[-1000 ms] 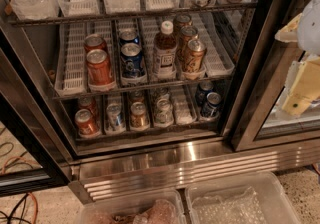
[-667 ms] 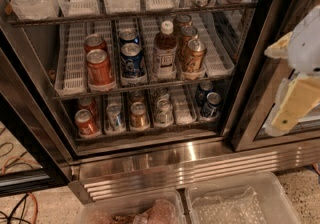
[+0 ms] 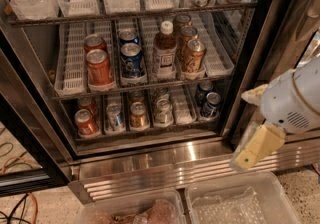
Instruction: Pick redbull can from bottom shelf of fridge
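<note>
Camera view: found the pick not yet made. Spotted the redbull can (image 3: 115, 117), slim, silver and blue with a bright metal top, upright on the bottom shelf (image 3: 150, 131) of the fridge (image 3: 165, 160), second lane from the fridge's left wall, among white slotted plastic dividers (image 3: 182, 107) on dark wire. Saw the tool (image 3: 247, 128) outside the fridge, low off its right side, cream jaws spread wide and empty. Judged reach, grasp and lift all left to do.

Red soda cans (image 3: 99, 68), bottle (image 3: 164, 50), clear plastic bins (image 3: 215, 188) on floor (image 3: 300, 188)
</note>
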Motion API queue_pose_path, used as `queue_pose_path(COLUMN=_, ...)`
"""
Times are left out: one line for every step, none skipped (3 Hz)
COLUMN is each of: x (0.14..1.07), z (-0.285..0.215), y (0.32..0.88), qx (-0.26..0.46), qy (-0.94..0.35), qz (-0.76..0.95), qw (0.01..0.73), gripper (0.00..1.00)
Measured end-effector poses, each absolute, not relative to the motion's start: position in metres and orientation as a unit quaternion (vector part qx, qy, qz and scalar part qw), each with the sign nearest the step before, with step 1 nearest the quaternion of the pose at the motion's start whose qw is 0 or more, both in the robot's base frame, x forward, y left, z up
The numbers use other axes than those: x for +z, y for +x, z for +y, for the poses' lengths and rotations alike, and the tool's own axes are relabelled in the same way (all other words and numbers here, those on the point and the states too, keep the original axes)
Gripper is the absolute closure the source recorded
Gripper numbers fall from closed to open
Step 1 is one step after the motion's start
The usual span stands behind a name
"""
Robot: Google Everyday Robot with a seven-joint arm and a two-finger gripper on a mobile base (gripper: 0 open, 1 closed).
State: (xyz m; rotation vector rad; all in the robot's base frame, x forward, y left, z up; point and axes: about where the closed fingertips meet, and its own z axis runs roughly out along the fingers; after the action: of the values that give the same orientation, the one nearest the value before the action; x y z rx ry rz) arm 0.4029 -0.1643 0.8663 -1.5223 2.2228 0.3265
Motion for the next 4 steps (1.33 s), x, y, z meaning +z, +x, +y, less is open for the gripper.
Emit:
queue_pose_path(x=0.846, z=-0.132, y=0.403, qx=0.126, qy=-0.509, qz=0.816, qw=0.242, gripper=0.00)
queue_pose_path(x=0.846, z=-0.131, y=0.414, qx=0.115, qy=-0.500, qz=0.818, qw=0.262, gripper=0.00)
queue_pose_path(x=0.846, z=-0.131, y=0.414, qx=0.115, qy=-0.500, qz=0.817, qw=0.262, gripper=0.00)
queue_pose_path(x=0.833, z=-0.120, y=0.417, qx=0.129, qy=-0.502, qz=0.815, qw=0.259, gripper=0.00)
